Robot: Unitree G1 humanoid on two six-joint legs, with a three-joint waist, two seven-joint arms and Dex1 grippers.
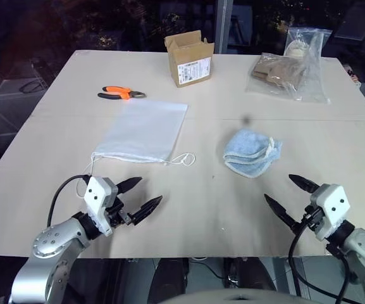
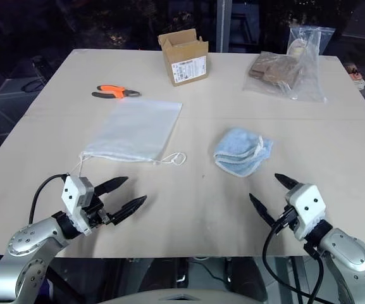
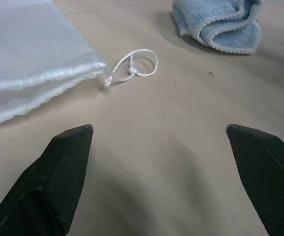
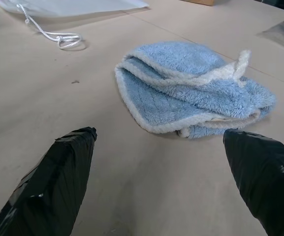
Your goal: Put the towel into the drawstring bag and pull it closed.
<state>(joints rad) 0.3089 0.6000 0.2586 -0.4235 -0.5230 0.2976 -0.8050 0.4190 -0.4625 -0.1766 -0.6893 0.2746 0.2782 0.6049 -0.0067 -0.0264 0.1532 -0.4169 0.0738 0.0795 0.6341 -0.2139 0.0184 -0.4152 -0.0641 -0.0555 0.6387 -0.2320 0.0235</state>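
Light-blue towel lies folded on table, outside flat white drawstring bag; nothing done. Left gripper, right gripper: spread wide, empty.

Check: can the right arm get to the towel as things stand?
Probably yes. The towel lies loose on bare table just ahead of the right tool, whose jaws stand open and empty. Nothing sits between them; the drawstring bag is off to the side.
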